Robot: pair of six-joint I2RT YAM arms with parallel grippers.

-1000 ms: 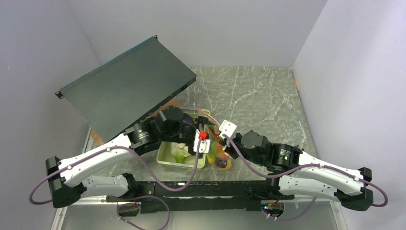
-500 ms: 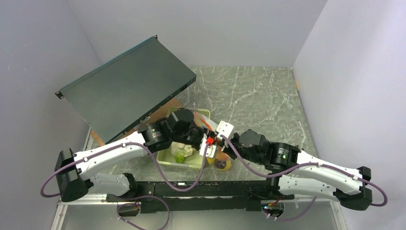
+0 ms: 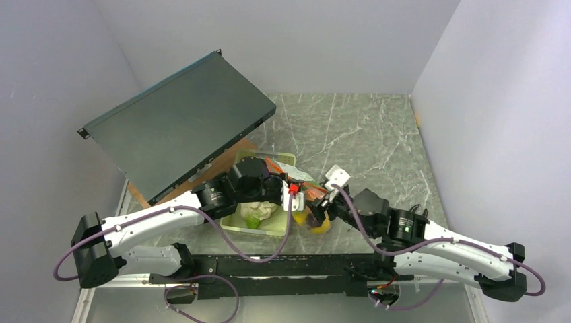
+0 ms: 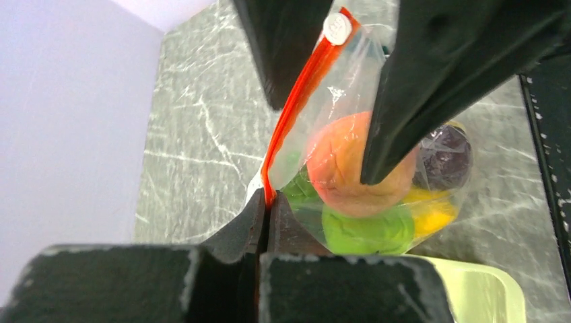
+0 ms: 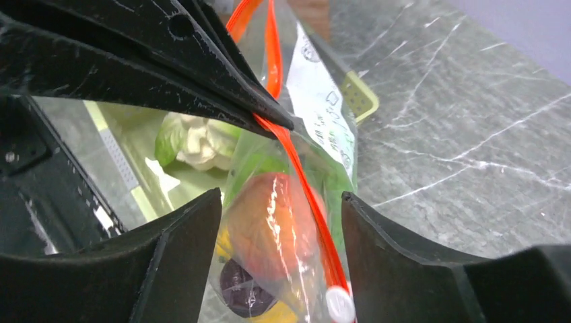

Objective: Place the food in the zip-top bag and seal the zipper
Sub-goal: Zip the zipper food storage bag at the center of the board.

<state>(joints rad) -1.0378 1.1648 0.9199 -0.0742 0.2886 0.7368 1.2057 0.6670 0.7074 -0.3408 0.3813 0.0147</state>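
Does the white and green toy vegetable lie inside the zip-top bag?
No, the white and green toy vegetable lies in the pale green tray beside the zip-top bag, not inside it.

The top camera is looking down from high behind the table's (image 3: 363, 128) near edge, taking in everything. Both wrist cameras are peering in close, facing one another, sharing the zip-top bag (image 4: 340, 87).

I'm looking into a robot lab cell. Bare walls (image 3: 471, 101) box in a marble-pattern desk (image 3: 357, 134), a black mounting rail (image 3: 283, 266) along its near edge.
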